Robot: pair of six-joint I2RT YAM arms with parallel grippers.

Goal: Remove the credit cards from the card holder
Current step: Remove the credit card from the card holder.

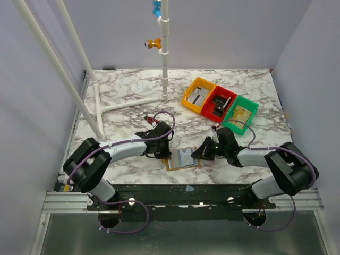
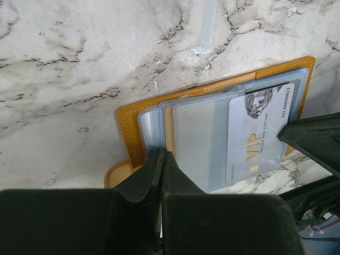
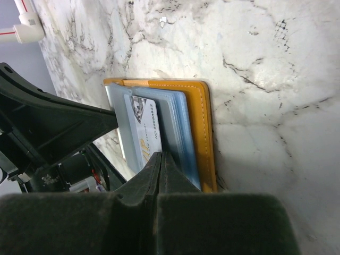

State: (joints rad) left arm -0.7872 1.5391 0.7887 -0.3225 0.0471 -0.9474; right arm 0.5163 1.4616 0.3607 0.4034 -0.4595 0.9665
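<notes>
The card holder lies open on the marble table near its front edge, between my two grippers. Its mustard-brown rim frames a fan of clear grey-blue sleeves. A pale credit card printed "VIP" shows in the top sleeve. My left gripper is shut, its tips down on the left edge of the sleeves. My right gripper is shut too, tips at the seam between the card and the sleeves beside it. Whether either pinches a sleeve is hidden by the fingers.
Orange, red and green bins sit in a row at the back right. A red-and-black utility knife lies behind the left arm. A white pipe frame stands at the back left.
</notes>
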